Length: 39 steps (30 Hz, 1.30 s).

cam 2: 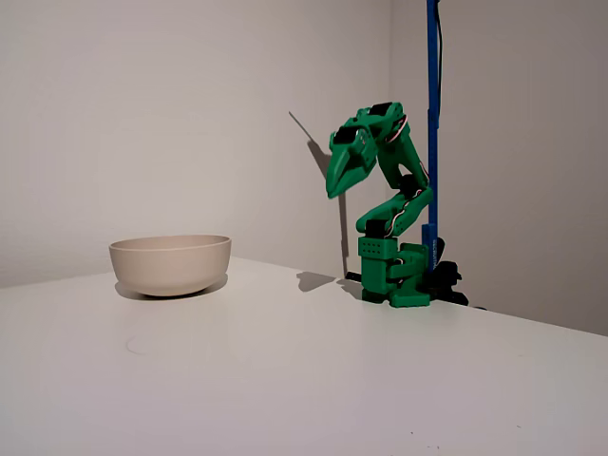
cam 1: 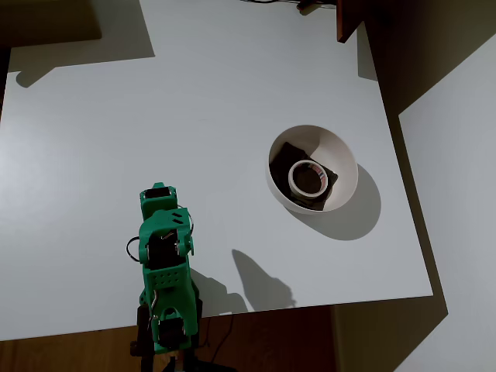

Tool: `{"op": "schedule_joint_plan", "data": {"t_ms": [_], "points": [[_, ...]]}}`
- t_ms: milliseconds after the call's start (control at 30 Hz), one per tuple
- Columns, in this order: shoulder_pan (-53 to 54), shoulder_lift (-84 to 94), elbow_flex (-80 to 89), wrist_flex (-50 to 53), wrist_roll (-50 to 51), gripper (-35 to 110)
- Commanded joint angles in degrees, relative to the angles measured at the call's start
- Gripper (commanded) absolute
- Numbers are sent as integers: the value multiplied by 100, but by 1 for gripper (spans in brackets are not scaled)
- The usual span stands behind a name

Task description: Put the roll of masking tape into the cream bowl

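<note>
The roll of masking tape (cam 1: 308, 177) lies flat on a dark cloth (cam 1: 288, 152) inside the cream bowl (cam 1: 342, 159), near the table's (cam 1: 194, 116) right edge in the overhead view. Its reddish print is unreadable. The gripper (cam 2: 334, 186), well apart, hangs closed and empty on the folded green arm (cam 2: 394, 204).

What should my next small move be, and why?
Probably none beyond parking the arm. The overhead view shows the tape already lying inside the bowl, on a dark cloth. The hand is folded back near the base, well clear of the bowl and carrying nothing I can see.
</note>
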<state>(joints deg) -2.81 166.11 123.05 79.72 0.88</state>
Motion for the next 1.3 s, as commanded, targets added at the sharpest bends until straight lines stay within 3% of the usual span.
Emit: {"op": "schedule_joint_plan", "data": {"t_ms": [0,400,1267], "points": [[-18,633,967,-404,-18,-8],[-18,2769,3305,-589,-141,-8],[35,2821,4430,-211,-114,-8]]}}
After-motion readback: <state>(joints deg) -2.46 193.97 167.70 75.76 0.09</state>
